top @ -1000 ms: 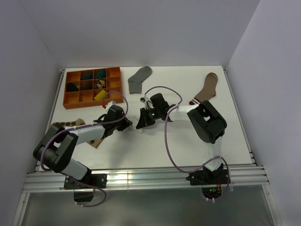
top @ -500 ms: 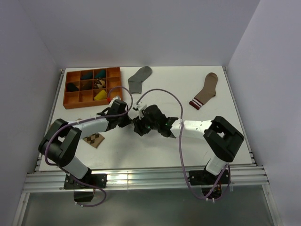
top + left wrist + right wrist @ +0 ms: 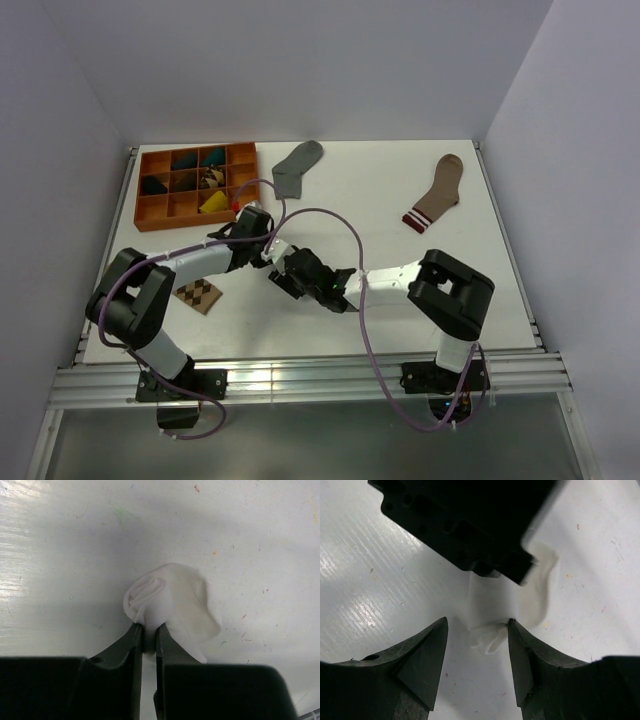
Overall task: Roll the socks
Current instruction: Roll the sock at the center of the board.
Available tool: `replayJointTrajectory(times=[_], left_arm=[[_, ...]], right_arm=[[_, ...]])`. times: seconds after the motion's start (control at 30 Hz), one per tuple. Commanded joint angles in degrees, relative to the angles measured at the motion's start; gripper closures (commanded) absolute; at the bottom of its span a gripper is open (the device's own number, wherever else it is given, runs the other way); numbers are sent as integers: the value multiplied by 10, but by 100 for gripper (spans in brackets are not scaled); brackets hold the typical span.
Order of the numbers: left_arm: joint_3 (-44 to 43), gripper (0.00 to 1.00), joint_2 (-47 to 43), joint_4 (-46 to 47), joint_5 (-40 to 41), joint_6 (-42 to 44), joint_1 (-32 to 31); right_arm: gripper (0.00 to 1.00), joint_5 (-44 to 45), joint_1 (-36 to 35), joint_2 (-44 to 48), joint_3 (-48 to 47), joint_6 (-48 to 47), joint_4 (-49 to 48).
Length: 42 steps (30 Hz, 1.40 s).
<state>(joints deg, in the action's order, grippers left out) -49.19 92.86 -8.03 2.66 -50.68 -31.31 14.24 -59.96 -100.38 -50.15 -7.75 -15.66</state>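
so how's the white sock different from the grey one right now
The white sock is only partly rolled; the grey sock lies flat and unrolled. The white sock is pinched in the left gripper, with the open right gripper straddling it; the grey sock lies untouched beside the orange tray. Both are plain, single-colour socks on the table.
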Motion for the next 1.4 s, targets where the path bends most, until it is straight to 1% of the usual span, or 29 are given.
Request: replayJointTrajectory(times=[0.0, 0.07, 0.17, 0.2, 0.27, 0.3, 0.37, 0.4, 0.43, 0.47, 0.53, 0.57, 0.63, 0.67, 0.7, 0.73, 0.77, 0.83, 0.93, 0.97, 1.07, 1.2, 1.37], left_arm=[[-6, 100, 15, -36, -13, 20, -1], [-6, 100, 19, -32, -20, 19, -1], [-5, 100, 21, -29, -21, 19, -1], [-4, 99, 21, -28, -21, 20, -1], [-3, 98, 20, -24, -31, 22, -1], [-3, 98, 19, -24, -33, 23, -1], [-2, 97, 16, -22, -34, 23, -1], [-1, 96, 15, -22, -36, 23, -1], [-1, 95, 13, -21, -35, 24, -1], [0, 91, 11, -21, -36, 25, -1], [2, 83, 4, -20, -31, 25, -1], [4, 74, 0, -19, -29, 24, -1], [10, 64, -11, -14, -29, 21, 0], [13, 56, -16, -10, -29, 18, 0], [20, 52, -22, -8, -29, 15, 0], [24, 46, -31, -1, -8, 9, 0], [28, 43, -36, 3, -5, 6, 1], [40, 36, -54, 13, 5, -7, 1], [66, 34, -79, 35, 14, -27, 1], [71, 33, -85, 45, 20, -30, 1], [89, 32, -101, 61, 25, -43, 1], [116, 32, -119, 75, 39, -60, 1], [138, 33, -129, 122, 55, -85, 1]], right_arm=[[42, 40, -16, -15, -27, -33, -43], [42, 47, -20, -29, -31, -38, -40], [50, 57, -25, -47, -37, -36, -41], [56, 57, -25, -50, -37, -35, -43], [65, 61, -26, -60, -38, -31, -43], [77, 63, -25, -62, -40, -28, -41], [85, 71, -24, -69, -42, -22, -32], [94, 70, -23, -69, -41, -17, -31], [100, 63, -18, -65, -39, -12, -24], [100, 54, -13, -60, -36, 4, -21], [100, 6, -2, -36, -21, 25, -17], [100, -16, 16, -27, -18, 47, -11], [100, -78, 38, -7, -10, 70, 0], [100, -100, 61, -2, -7, 99, 4], [100, -124, 73, 3, -5, 113, 7], [100, -190, 87, 7, -4, 140, 12], [100, -219, 115, 6, -5, 153, 16], [100, -292, 139, -3, -10, 178, 22], [100, -365, 177, -32, -30, 216, 34], [100, -414, 186, -39, -34, 237, 33], [100, -482, 215, -64, -42, 276, 18], [100, -513, 234, -76, -64, 291, 30], [100, -541, 239, -88, -97, 313, 62]])
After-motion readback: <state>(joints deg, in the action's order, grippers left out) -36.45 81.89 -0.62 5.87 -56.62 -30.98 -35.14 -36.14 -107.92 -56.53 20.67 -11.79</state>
